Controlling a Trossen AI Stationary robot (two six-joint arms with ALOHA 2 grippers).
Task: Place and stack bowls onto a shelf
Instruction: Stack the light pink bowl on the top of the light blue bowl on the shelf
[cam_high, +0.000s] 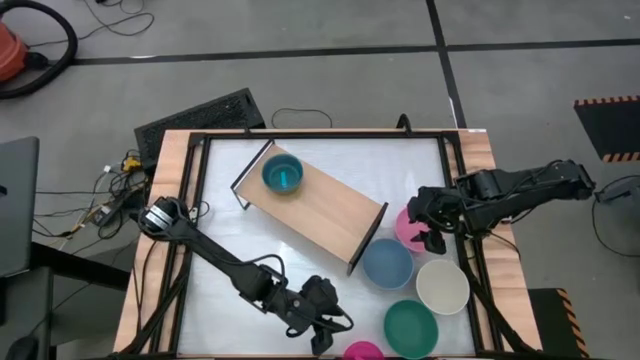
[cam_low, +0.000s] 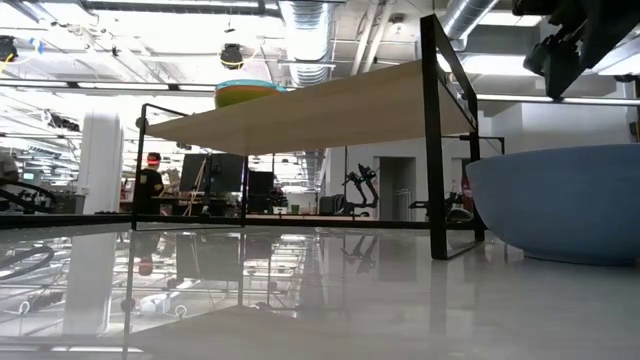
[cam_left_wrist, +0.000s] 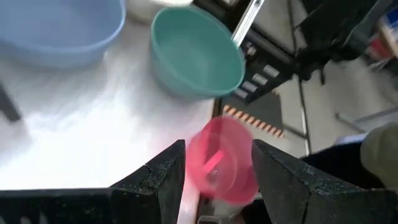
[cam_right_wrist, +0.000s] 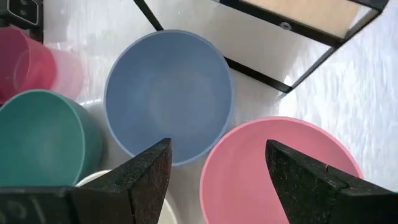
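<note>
The light-wood shelf (cam_high: 315, 205) stands slantwise mid-table. A teal bowl (cam_high: 283, 174) sits on its far left end, stacked in a lime green bowl (cam_low: 245, 97). Near the table's right edge stand the pink bowl (cam_high: 405, 228), grey-blue bowl (cam_high: 387, 263), cream-white bowl (cam_high: 442, 285) and dark green bowl (cam_high: 411, 327). A small red-pink bowl (cam_high: 362, 351) sits at the near edge. My left gripper (cam_high: 325, 325) is open, its fingers pointing towards the red-pink bowl (cam_left_wrist: 221, 165). My right gripper (cam_high: 430, 228) is open and empty above the pink bowl (cam_right_wrist: 280, 171). My left gripper is high over the table near the red-pink bowl, coming from the table's left. The view is blurred, but neither finger touches the bowl's wall.
The black table frame (cam_high: 455, 190) runs round the white top. The near left part of the table (cam_high: 230, 310) is bare apart from my left arm. The shelf's near right end (cam_high: 365, 235) is close to the grey-blue and pink bowls.
</note>
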